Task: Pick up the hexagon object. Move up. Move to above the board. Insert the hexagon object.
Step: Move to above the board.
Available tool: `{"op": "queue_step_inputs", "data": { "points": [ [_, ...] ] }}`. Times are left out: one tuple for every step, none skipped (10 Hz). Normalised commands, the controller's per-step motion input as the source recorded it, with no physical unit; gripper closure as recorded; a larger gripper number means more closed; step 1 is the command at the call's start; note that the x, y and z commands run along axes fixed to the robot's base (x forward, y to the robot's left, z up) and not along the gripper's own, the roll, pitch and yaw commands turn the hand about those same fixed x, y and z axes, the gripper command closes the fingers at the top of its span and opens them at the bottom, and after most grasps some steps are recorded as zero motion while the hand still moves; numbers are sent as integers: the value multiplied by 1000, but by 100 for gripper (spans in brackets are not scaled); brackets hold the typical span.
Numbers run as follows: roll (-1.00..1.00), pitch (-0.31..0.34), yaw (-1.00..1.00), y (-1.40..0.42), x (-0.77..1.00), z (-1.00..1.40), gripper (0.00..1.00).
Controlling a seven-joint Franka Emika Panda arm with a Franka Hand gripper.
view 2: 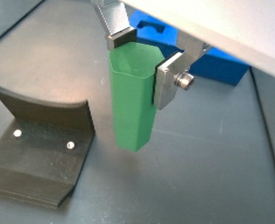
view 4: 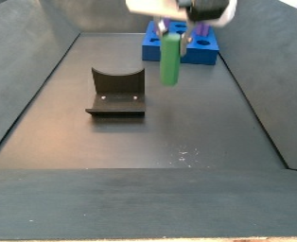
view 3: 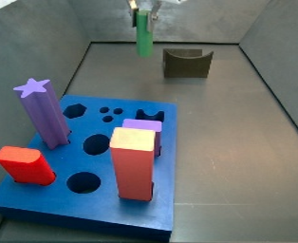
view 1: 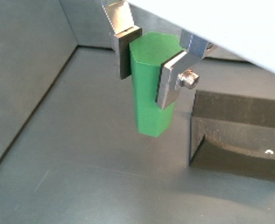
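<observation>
The hexagon object (view 1: 151, 87) is a tall green faceted post, held upright in my gripper (view 1: 148, 63). The silver fingers clamp its upper end in both wrist views, and it also shows in a wrist view (view 2: 134, 96). In both side views the post (view 3: 144, 36) (view 4: 171, 57) hangs clear above the dark floor, near the fixture. My gripper (view 3: 142, 11) is at the far end of the bin in a side view, well away from the blue board (view 3: 95, 195). The board's edge (view 2: 216, 63) also shows behind the post in a wrist view.
The dark fixture (view 3: 186, 63) (view 4: 117, 92) stands on the floor beside the post and shows in both wrist views (view 1: 239, 131) (view 2: 40, 140). On the board stand a purple star post (view 3: 42, 112), a red block (view 3: 25, 163), a tall red-and-yellow block (view 3: 135, 163) and a small purple block (view 3: 142, 127). Grey walls enclose the bin.
</observation>
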Motion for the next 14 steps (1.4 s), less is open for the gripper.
{"op": "queue_step_inputs", "data": {
  "points": [
    [121, 255, 105, -31, -110, 1000, 100],
    [121, 257, 105, -31, -109, 1000, 100],
    [124, 198, 81, -30, -91, 1000, 100],
    [123, 172, 66, -29, -83, 1000, 100],
    [116, 129, 42, -27, -69, 1000, 100],
    [111, 114, 31, -26, -62, 1000, 100],
    [109, 102, 24, -26, -52, 1000, 100],
    [107, 98, 21, -26, -43, 1000, 100],
    [104, 95, 21, -27, -31, 1000, 100],
    [99, 91, 20, -26, -19, 940, 100],
    [93, 91, 18, -19, -4, 771, 100],
    [87, 95, 16, -12, 4, 601, 100],
    [85, 96, 14, -11, 13, 375, 100],
    [83, 94, 14, -10, 15, 207, 100]
  ]
}}
